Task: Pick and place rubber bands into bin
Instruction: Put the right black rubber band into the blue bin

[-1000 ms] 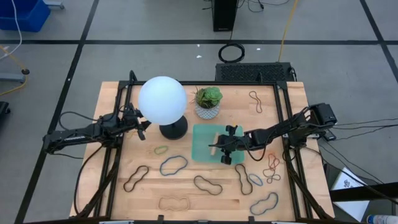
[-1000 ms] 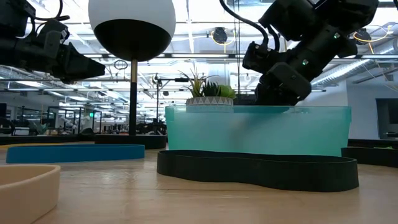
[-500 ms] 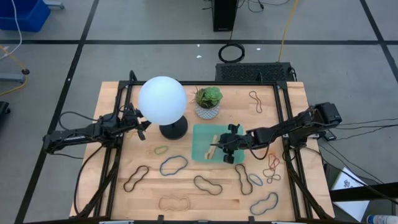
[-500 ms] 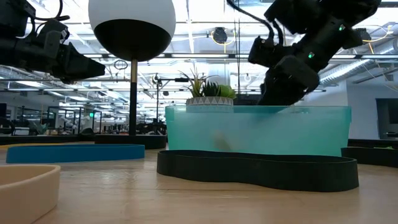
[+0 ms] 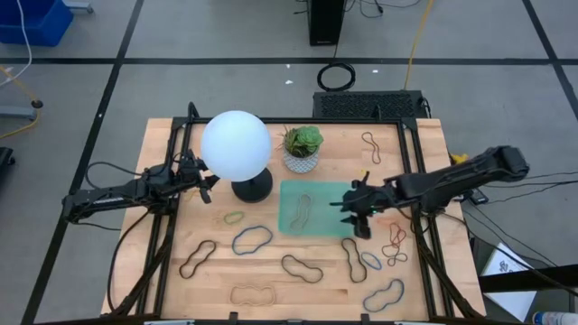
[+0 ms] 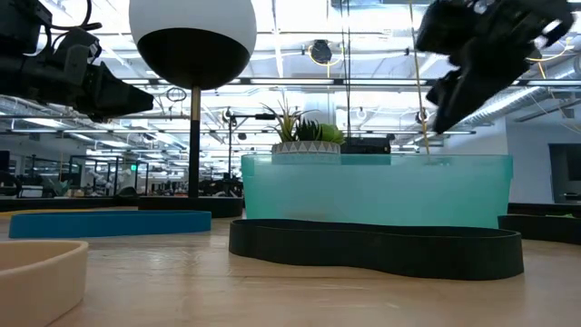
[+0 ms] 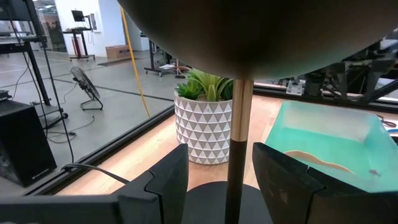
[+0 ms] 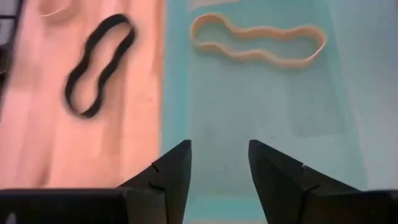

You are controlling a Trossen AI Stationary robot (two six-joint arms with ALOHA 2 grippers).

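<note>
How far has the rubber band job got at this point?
Done: one tan band lies in the green bin. In hand: nothing; the right end effector is open and empty at the bin's right edge. Left: the many bands on the table, such as the blue one.

Place: you are working in a big open robotics lab or workshop hall.
Floor: grey concrete floor [image 5: 226, 86] marked with black tape lines.
Ceiling: exposed ceiling ducts [image 6: 536, 95] and strip lights.
Far side: black wheeled equipment stand [image 7: 84, 31], brown cardboard box [image 7: 115, 51].
</note>
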